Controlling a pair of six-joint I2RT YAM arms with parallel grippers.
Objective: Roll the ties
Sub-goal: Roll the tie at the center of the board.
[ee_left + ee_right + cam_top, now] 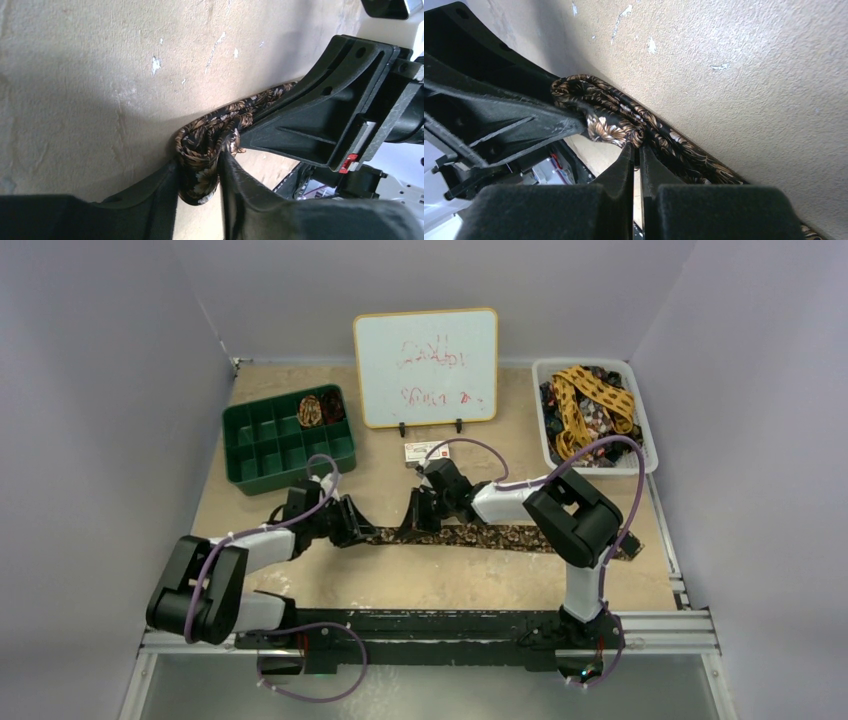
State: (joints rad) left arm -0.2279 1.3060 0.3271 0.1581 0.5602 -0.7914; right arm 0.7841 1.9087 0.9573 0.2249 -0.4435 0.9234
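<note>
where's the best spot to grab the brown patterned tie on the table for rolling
Probably grip the dark brown floral-print fabric tie at its folded-over left end, where the layers bunch thick. Bring the left gripper from above, fingers across the narrow width: the rest lies flat on the tan table, offering little to pinch.

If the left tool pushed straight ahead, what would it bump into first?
The bunched tie, gripped in the left tool; just behind it the right tool looks nearest, though depth is unclear.
</note>
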